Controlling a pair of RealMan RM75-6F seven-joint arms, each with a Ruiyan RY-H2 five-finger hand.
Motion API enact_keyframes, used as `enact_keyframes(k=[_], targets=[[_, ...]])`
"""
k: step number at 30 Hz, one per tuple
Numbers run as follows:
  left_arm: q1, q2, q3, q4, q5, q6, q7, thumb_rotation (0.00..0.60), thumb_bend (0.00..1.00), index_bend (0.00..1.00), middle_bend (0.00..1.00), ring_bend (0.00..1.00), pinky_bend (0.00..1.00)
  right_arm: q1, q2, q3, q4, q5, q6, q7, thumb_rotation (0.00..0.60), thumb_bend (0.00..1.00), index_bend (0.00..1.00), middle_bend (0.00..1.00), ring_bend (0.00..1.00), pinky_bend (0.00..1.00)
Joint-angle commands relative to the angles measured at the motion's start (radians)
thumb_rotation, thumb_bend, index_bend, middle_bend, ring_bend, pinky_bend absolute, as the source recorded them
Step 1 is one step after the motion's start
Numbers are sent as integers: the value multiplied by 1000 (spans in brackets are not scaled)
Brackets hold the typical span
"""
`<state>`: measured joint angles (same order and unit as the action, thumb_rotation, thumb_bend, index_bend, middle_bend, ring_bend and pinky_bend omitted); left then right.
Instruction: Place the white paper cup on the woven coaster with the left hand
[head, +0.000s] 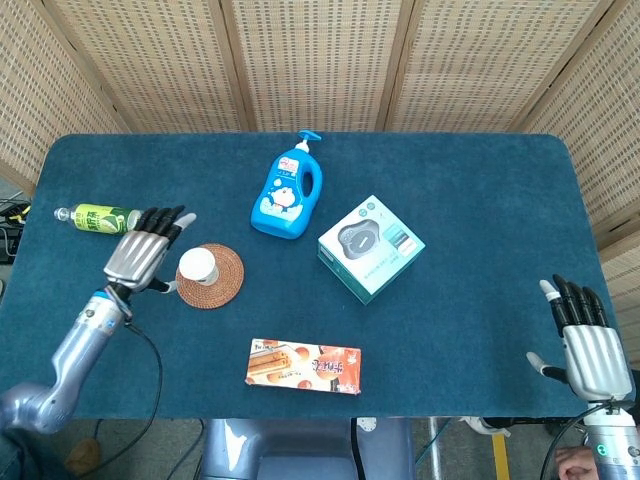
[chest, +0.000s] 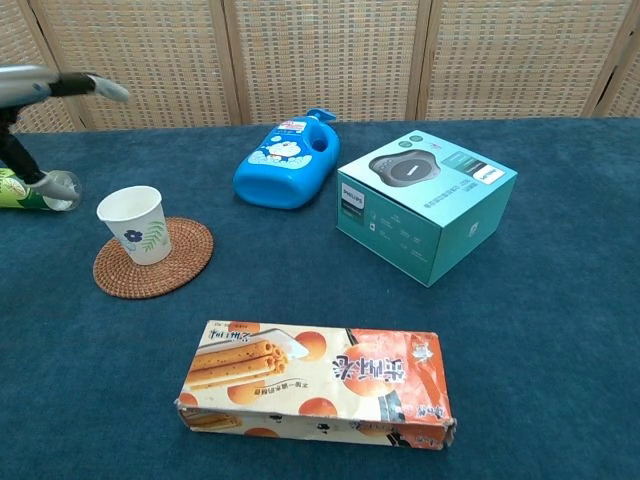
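White paper cup, leaf print, upright on woven coaster

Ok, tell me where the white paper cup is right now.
The white paper cup stands upright on the left part of the woven coaster, left side of the table in both views, just right of the open left hand, which is clear of it.

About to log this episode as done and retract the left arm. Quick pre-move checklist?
1. White paper cup upright: ok.
2. Cup on the round woven coaster: ok, though toward its left edge.
3. Left hand clear of the cup, fingers spread, holding nothing: ok.
4. Green plastic bottle lying close beside the left hand, retract path risk: cannot tell.
5. Right hand open at the table's right edge, away from everything: ok.
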<state>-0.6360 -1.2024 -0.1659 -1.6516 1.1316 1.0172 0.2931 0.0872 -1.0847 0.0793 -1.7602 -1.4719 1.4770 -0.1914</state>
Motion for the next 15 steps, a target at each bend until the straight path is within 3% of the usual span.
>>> enact_keyframes(k=[1,8,15], targets=[[173,77,44,-119,107,251,-66,600,0,0,0,0,0,-1,2,-2,-3,-5,3,0,600,0,0,0,0,0],[376,75,153,-166,231,508,-106,600,0,0,0,0,0,-7,6,-5,-2,-15,16,-6,600,0,0,0,0,0],[456,71,217,-128,295,556,-136,600,0,0,0,0,0,-17,0,-10,-9,-37,44,-55,600,0,4,0,0,0]])
